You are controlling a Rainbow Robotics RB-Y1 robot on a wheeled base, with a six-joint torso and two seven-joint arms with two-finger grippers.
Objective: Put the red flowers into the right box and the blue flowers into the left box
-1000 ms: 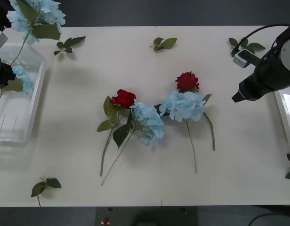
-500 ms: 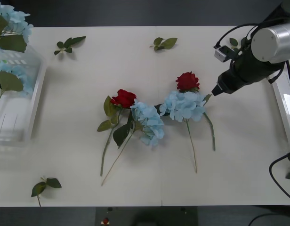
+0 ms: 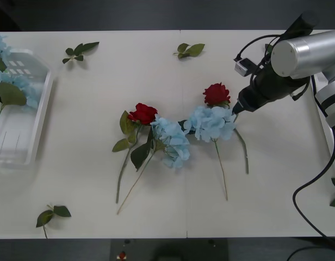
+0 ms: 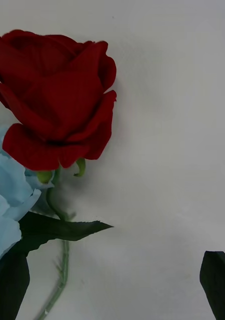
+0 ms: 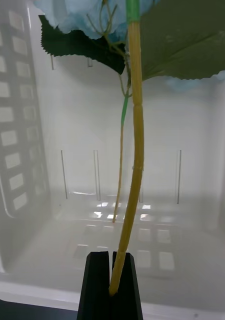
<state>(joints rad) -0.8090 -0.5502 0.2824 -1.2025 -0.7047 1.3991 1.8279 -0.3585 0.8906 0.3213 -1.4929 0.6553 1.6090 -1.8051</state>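
Tabletop: two blue flowers [image 3: 171, 140] and two red flowers [image 3: 142, 113] lie tangled mid-surface. Right pincer [image 3: 235, 110] sits just beside the farther rose [image 4: 55, 100]; both fingers are visible, wide open. Risk: rose stem runs under the blue cluster, so a lift could drag it along. Far left: left pincer [image 5: 110, 285] is clamped on a blue stem [image 5: 134, 150] over the left box [image 3: 26, 136]; release may snag.

red rose [image 4: 55, 100] close up on white table [image 4: 172, 150] | pale blue petals [image 4: 7, 200] touching it | two black fingertips [image 4: 217, 282], either side of stem
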